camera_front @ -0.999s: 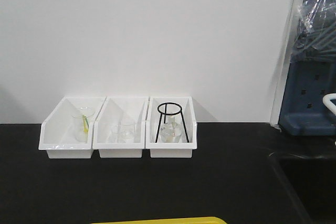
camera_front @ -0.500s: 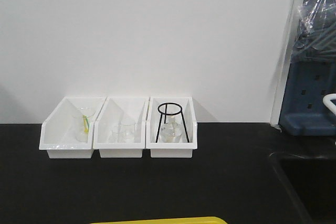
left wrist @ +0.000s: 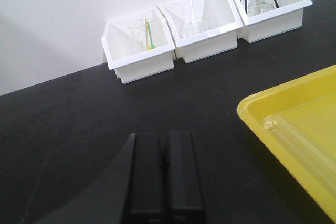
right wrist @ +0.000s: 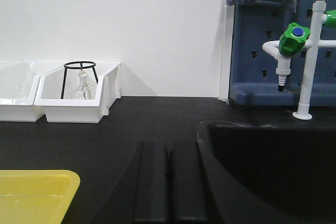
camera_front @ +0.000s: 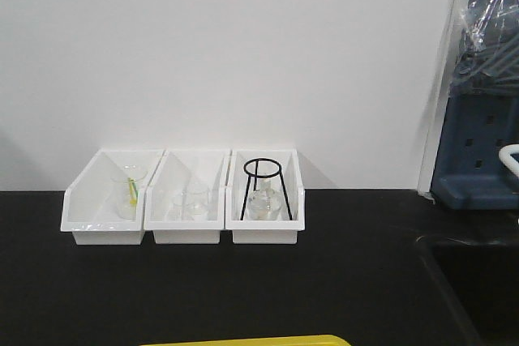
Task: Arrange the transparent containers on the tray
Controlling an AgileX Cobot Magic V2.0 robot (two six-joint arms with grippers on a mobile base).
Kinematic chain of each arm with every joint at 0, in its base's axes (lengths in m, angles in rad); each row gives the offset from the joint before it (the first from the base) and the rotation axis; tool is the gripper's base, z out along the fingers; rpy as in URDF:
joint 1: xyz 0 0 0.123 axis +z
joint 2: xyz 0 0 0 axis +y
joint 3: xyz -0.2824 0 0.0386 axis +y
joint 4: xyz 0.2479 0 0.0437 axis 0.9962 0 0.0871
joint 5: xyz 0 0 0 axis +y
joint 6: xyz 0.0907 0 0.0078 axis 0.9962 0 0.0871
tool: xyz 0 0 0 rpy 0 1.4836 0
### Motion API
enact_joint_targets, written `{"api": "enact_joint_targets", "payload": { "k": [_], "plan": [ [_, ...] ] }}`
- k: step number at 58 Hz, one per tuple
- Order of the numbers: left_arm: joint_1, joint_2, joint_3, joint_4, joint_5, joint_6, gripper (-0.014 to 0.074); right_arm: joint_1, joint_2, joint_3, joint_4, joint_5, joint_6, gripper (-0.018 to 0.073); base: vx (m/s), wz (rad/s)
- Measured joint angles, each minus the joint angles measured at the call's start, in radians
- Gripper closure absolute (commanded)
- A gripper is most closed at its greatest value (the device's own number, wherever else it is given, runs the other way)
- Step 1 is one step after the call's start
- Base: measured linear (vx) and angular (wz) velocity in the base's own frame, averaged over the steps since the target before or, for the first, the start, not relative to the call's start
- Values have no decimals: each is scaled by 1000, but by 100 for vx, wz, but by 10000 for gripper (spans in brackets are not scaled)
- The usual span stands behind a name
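Three white bins stand against the wall. The left bin holds a clear beaker (camera_front: 129, 192) with a green stick in it. The middle bin holds small clear beakers (camera_front: 190, 202). In the right bin a clear flask (camera_front: 261, 202) sits under a black wire ring stand (camera_front: 263, 187). The yellow tray (left wrist: 302, 129) lies on the black counter near me; only its rim (camera_front: 251, 340) shows in the front view. My left gripper (left wrist: 165, 145) is shut and empty, left of the tray. My right gripper (right wrist: 168, 153) is shut and empty, right of the tray (right wrist: 31, 192).
A black sink basin (right wrist: 273, 166) is sunk in the counter at the right. Behind it stand a white tap with a green knob (right wrist: 292, 38) and a blue pegboard rack (camera_front: 478, 143). The white bins (camera_front: 186, 200) line the back wall.
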Motion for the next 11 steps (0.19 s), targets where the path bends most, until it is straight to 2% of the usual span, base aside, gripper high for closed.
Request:
{"api": "enact_joint_targets", "payload": {
  "k": [11],
  "plan": [
    [0,0,0,0,0,0,603,0,0,0,0,0,0,571,0,0]
  ]
}}
